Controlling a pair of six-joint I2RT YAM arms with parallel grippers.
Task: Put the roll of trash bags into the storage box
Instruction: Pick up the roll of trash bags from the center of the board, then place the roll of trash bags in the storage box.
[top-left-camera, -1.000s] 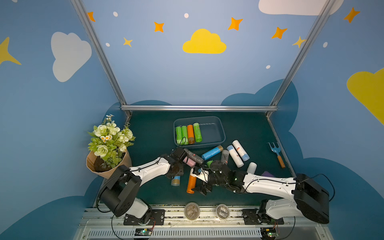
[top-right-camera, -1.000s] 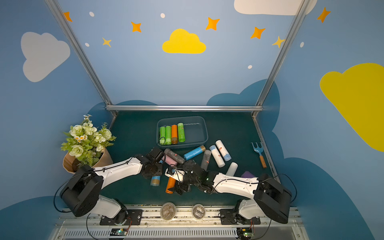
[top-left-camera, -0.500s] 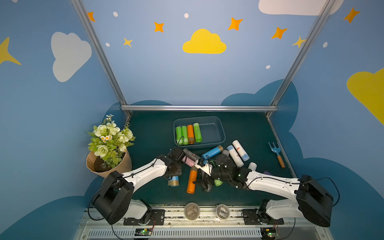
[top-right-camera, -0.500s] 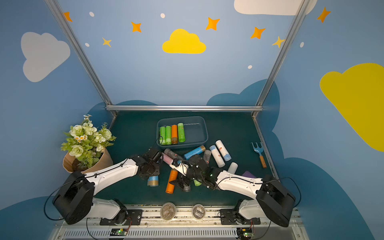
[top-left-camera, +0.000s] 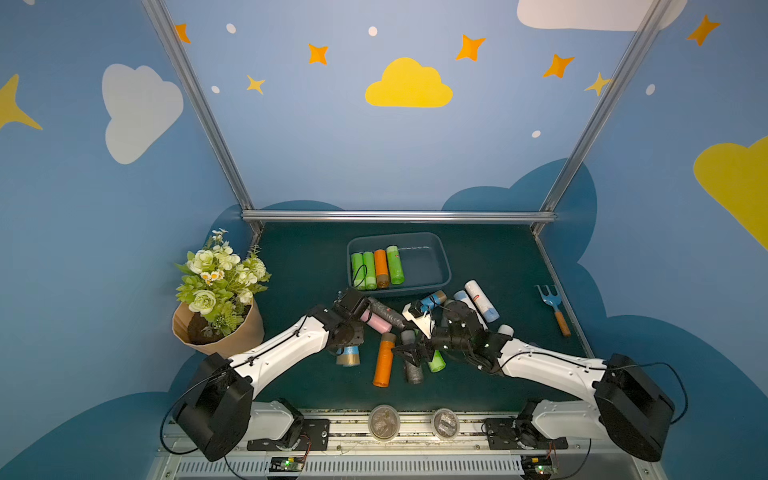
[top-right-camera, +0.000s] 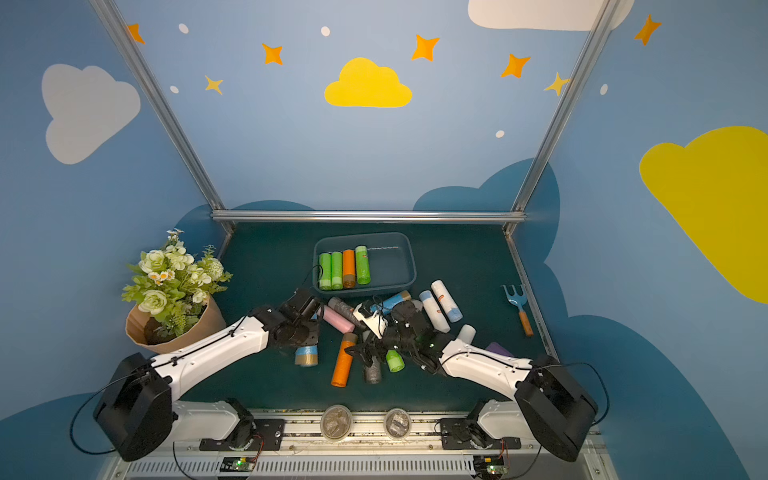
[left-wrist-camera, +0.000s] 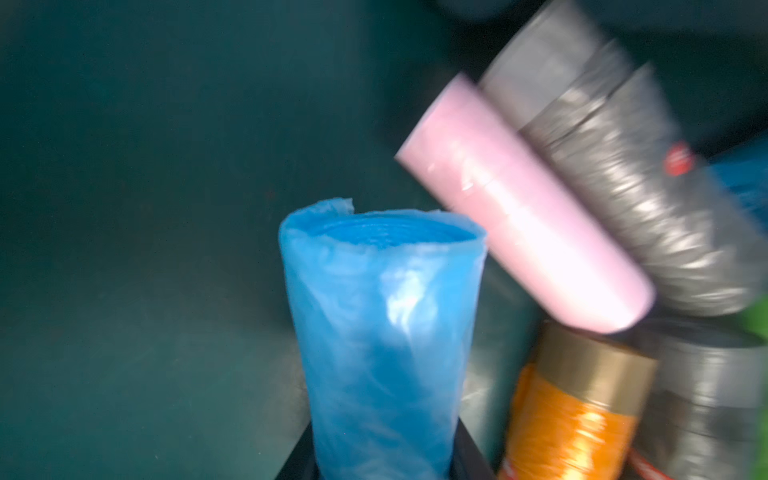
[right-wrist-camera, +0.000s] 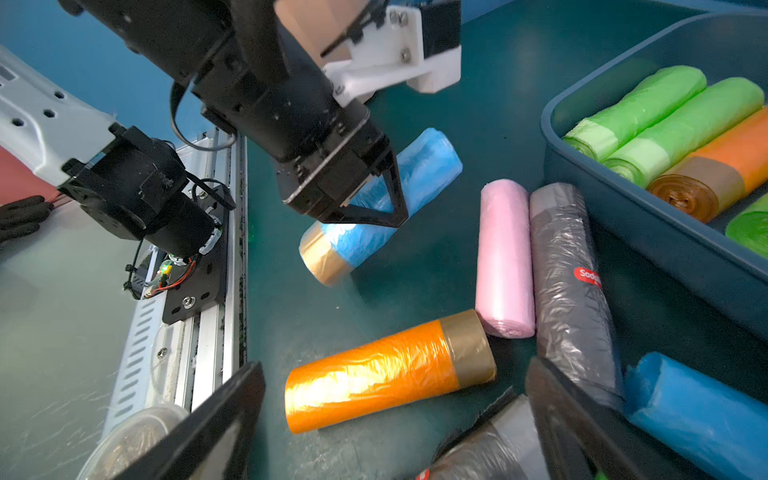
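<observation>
Right wrist view gives me the clearest look: my left gripper (right-wrist-camera: 365, 205) is clamped on the blue trash-bag roll (right-wrist-camera: 419, 166) near its middle, with the tan-banded end sticking out past the fingers. That roll is outside the storage box (right-wrist-camera: 623, 216), which sits beyond the gripper, past a pink roll (right-wrist-camera: 505, 257) and a grey roll (right-wrist-camera: 569, 270) lying side by side. My right gripper (right-wrist-camera: 395, 419) stands wide apart, holding nothing, with an orange roll (right-wrist-camera: 374, 374) just ahead of it.
</observation>
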